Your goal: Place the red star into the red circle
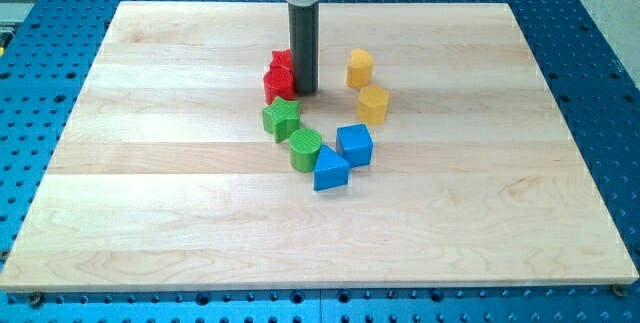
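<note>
Two red blocks stand touching each other just above the board's centre. The nearer one (279,86) looks like the red circle. The one behind it (281,61) is partly hidden, but looks like the red star. My tip (304,91) rests on the board right against the right side of the two red blocks. The dark rod rises straight up from there to the view's top.
A green star (282,119) sits just below the red blocks, then a green cylinder (306,149), a blue triangular block (330,170) and a blue cube (354,144). Two yellow blocks (360,67) (373,105) lie right of the rod. The wooden board (150,173) lies on a blue perforated table (600,23).
</note>
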Robot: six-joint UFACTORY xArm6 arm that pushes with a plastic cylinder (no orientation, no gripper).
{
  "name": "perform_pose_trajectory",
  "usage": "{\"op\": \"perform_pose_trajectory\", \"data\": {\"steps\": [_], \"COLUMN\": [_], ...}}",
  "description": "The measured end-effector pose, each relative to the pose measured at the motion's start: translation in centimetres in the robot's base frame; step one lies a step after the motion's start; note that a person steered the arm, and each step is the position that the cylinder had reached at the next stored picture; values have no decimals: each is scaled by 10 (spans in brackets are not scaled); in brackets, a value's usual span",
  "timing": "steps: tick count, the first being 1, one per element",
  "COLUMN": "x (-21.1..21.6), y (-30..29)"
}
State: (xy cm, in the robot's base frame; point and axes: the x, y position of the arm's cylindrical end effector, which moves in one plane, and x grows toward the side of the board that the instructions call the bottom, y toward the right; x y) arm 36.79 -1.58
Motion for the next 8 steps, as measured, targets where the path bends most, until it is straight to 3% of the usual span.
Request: {"op": "perform_pose_trajectory", "data": {"steps": [3, 4, 5, 8], "x": [0, -7, -45, -46], "y": [-7, 22, 25, -19]}}
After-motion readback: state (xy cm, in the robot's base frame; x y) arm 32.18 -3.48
